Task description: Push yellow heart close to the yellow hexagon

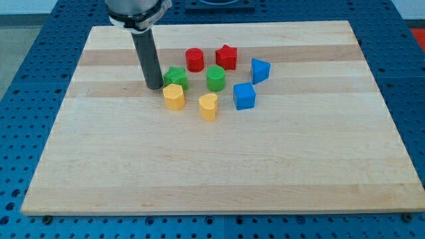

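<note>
The yellow heart (208, 105) lies near the board's middle. The yellow hexagon (173, 96) lies a short way to its left, with a small gap between them. My tip (155, 87) rests on the board just left of the yellow hexagon and the green star (176, 78), close to both. The rod rises from there to the view's top.
A green cylinder (216, 78) sits above the yellow heart. A red cylinder (194, 60) and a red star (226, 57) lie further up. A blue cube (244, 96) and a blue triangular block (259, 70) lie to the right. The wooden board (219, 172) lies on a blue perforated table.
</note>
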You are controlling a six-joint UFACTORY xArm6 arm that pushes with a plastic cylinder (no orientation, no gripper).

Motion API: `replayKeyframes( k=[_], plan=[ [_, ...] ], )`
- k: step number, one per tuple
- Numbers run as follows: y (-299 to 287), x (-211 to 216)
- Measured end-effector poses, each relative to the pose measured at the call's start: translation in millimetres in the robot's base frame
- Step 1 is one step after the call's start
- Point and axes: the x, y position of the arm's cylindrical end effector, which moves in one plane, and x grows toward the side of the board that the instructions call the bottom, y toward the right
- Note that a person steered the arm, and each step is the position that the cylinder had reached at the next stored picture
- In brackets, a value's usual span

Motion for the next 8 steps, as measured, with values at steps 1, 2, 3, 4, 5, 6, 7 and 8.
replayKeyframes(
  k=[1,2,3,4,5,6,7,8],
  plan=[
    [0.0,20.6],
    [0.0,41.6],
    [0.8,47.9],
    [8.5,47.9],
    [14.8,47.8],
    [15.1,47.8],
    [15.4,62.9],
    [24.5,86.2]
  ],
)
